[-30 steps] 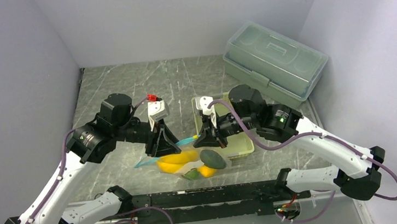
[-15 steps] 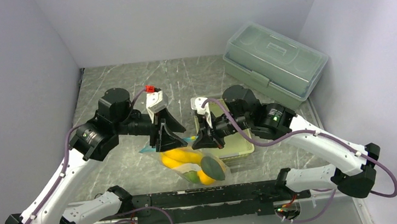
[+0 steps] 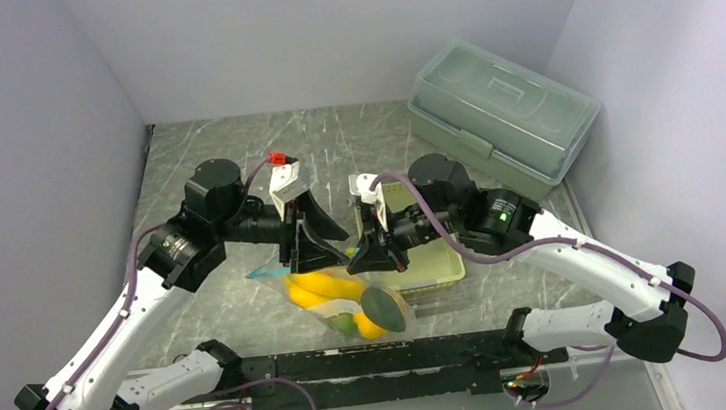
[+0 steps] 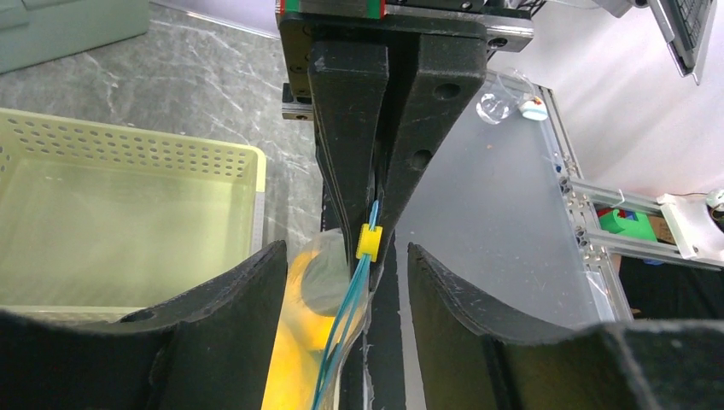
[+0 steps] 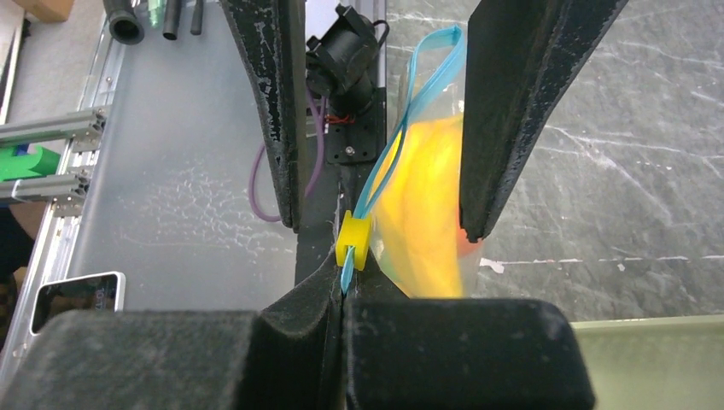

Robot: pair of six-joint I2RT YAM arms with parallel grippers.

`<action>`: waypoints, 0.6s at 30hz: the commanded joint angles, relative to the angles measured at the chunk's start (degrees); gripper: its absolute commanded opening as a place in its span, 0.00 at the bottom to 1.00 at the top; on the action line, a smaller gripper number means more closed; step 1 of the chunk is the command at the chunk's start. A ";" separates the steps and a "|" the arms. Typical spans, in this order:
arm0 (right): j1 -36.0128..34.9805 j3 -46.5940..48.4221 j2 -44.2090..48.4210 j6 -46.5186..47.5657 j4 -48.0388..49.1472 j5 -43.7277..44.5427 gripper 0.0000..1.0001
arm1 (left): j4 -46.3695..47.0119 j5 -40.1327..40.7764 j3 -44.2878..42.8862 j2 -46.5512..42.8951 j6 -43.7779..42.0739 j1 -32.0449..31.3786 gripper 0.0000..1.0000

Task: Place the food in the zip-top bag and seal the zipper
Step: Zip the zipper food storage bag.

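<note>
The right pincer [image 5: 341,301] is clamped tight on the zipper [image 5: 401,137], with the yellow slider [image 5: 351,241] just beyond its tips. Facing it, the left pincer [image 4: 346,260] stands spread, one finger on either side of the blue strip. Whether either pad brushes the strip is hard to tell. The zip-top bag [image 3: 348,302] hangs below and between both pincers, holding the yellow bananas [image 3: 325,287] and the dark avocado [image 3: 381,310]. The pale green basket [image 3: 438,270] lies partly hidden under the right pincer's arm.
</note>
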State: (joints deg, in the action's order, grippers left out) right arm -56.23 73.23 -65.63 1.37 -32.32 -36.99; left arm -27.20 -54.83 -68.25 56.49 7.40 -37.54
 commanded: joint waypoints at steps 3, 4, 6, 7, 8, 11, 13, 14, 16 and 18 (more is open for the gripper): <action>0.08 2.46 -0.47 -3.12 5.34 -2.14 0.00 | 4.07 -3.52 0.47 -0.04 1.43 0.02 0.56; 0.15 2.59 -0.84 -3.41 5.33 -2.12 0.00 | 4.78 -3.80 0.79 -0.02 1.82 0.01 0.55; 0.12 2.77 -1.28 -3.67 5.40 -2.28 0.00 | 5.03 -4.29 0.73 0.14 2.06 0.01 0.53; 0.15 2.79 -1.38 -3.81 5.48 -2.37 0.00 | 4.83 -4.31 0.58 0.30 1.90 0.01 0.52; 0.16 2.79 -1.44 -3.90 5.58 -2.50 0.00 | 4.63 -4.22 0.46 0.29 1.64 0.01 0.51; 0.15 2.96 -1.52 -4.09 5.52 -2.39 0.00 | 4.79 -4.69 0.16 0.44 1.66 0.01 0.47; 0.10 3.12 -1.52 -4.24 5.55 -2.15 0.00 | 4.42 -4.94 -0.09 0.55 1.47 0.01 0.44; 0.17 3.14 -1.52 -4.28 5.52 -2.05 0.00 | 4.20 -5.02 -0.13 0.59 1.26 0.02 0.43; 0.15 3.30 -1.60 -4.44 5.43 -1.95 0.00 | 3.82 -5.23 0.15 0.64 1.01 0.04 0.43; 0.18 3.32 -1.55 -4.52 5.50 -1.87 0.00 | 3.59 -5.49 0.52 0.58 0.98 0.01 0.42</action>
State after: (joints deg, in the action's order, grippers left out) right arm -56.23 73.32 -67.92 -2.15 -31.09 -37.85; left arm -24.67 -58.02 -67.66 56.90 8.47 -37.54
